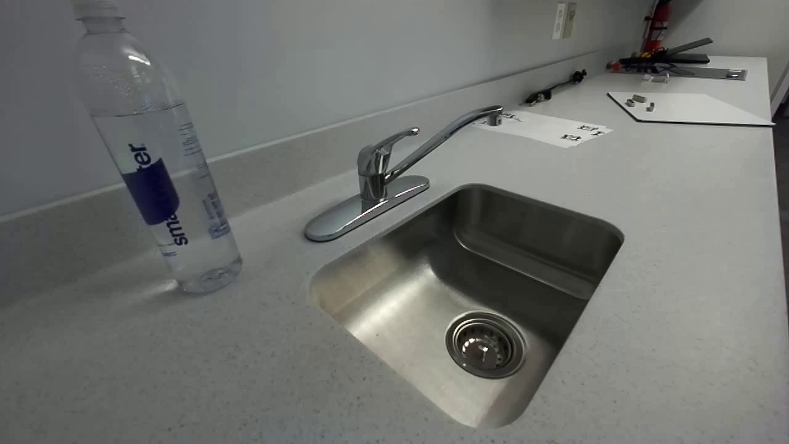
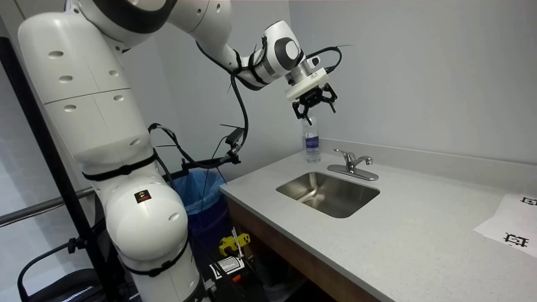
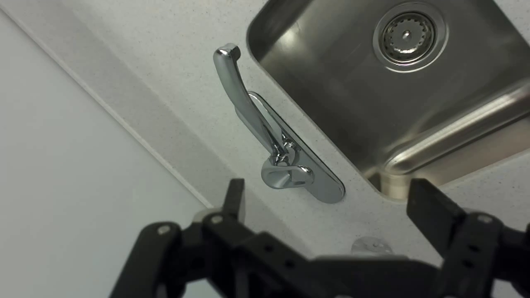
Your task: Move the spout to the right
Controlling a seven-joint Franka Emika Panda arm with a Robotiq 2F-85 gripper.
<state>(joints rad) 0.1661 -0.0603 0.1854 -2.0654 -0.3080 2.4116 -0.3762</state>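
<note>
Lettering on the bottle (image 1: 163,145) reads "sma" and "ter", its middle hard to make out on a purple patch (image 1: 154,194). The spout (image 3: 241,95) reaches over the table (image 1: 246,370) beside the sink (image 3: 331,95). The fingers (image 3: 432,213) stand wide apart. An exterior view alone shows the arm (image 2: 113,138); only in an exterior view is the red fire extinguisher (image 1: 658,28) seen.

A bottle (image 1: 155,163) and printed sheets (image 1: 542,127) rest on the counter (image 1: 690,271).

Pale grey walls (image 2: 419,75), speckled white counter (image 2: 419,235) — shadowed brown front (image 2: 293,256), perhaps wood
</note>
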